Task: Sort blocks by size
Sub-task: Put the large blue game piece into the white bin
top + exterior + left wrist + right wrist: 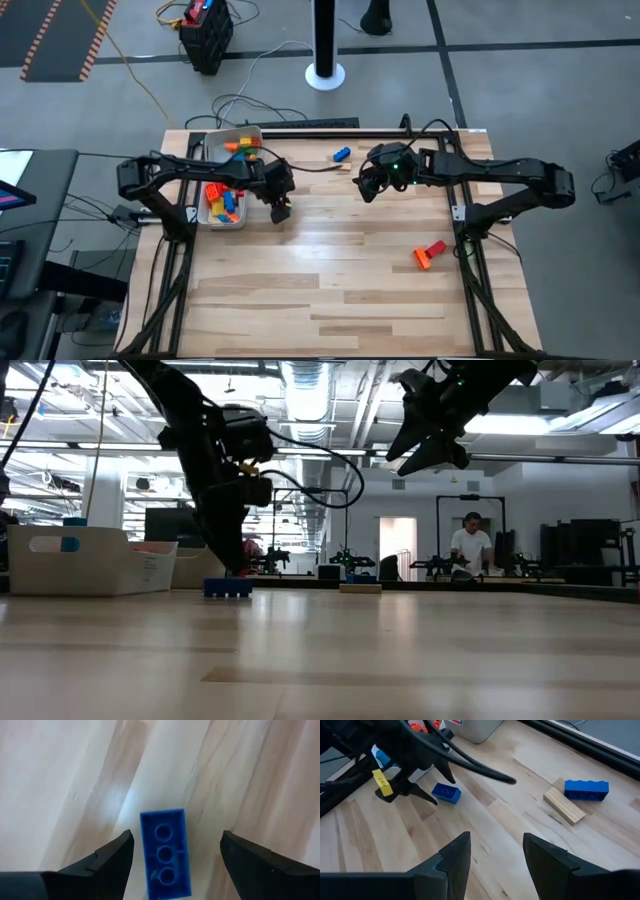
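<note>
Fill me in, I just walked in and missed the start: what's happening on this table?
A two-armed robot is sorting toy blocks. The left hand hangs open over an upside-down blue block lying on the wooden table, beside a white tray of mixed blocks. The right hand hovers empty above the table's middle. Another blue block and red and orange blocks lie loose elsewhere.

A blue brick (165, 854) lies flat, studs down, three tubes showing in a row. Another blue brick (342, 154) lies far back beside a tan bar (563, 805). Red and orange bricks (430, 254) lie touching, near the right edge. A jumble of bricks (226, 201), perhaps mostly red and orange, fills the tray
</note>
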Robot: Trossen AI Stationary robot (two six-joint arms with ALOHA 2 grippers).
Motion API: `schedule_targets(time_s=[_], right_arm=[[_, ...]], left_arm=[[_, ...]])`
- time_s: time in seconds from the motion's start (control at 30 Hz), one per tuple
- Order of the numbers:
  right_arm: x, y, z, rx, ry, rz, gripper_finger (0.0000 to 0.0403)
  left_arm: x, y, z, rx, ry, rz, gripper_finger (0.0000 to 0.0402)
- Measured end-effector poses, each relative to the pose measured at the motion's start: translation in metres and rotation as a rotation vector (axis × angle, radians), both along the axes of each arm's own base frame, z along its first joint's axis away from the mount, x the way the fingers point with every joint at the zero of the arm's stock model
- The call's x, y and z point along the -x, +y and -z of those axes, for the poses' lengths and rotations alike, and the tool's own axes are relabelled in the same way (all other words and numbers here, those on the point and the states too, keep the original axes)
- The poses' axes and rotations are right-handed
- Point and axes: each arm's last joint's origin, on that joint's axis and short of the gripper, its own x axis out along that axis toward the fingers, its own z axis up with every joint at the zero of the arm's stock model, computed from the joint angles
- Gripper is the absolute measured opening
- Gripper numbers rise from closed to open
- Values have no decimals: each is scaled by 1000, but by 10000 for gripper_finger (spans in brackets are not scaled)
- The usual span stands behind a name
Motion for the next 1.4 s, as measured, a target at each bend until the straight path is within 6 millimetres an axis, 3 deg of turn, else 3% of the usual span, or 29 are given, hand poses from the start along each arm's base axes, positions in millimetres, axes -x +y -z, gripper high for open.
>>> schedule_targets(time_s=[0.33, 0.7, 0.77, 1.07, 1.27, 1.4], right_arm=[[0, 2, 0, 6, 3, -12, 207], [-1, 6, 0, 9, 7, -30, 207], [-1, 7, 1, 11, 13, -40, 207], [6, 13, -5, 17, 20, -62, 207], [9, 14, -5, 20, 33, -68, 207], [8, 14, -7, 37, 19, -79, 207]], left_arm=[[13, -5, 24, 12, 30, -80, 273], [10, -10, 23, 30, 13, -105, 132], [11, -10, 20, 52, 19, -146, 122], [35, -14, -29, 28, 21, -228, 122], [83, -23, -68, -80, 36, -500, 122], [116, -31, -83, -133, 61, -675, 125]])
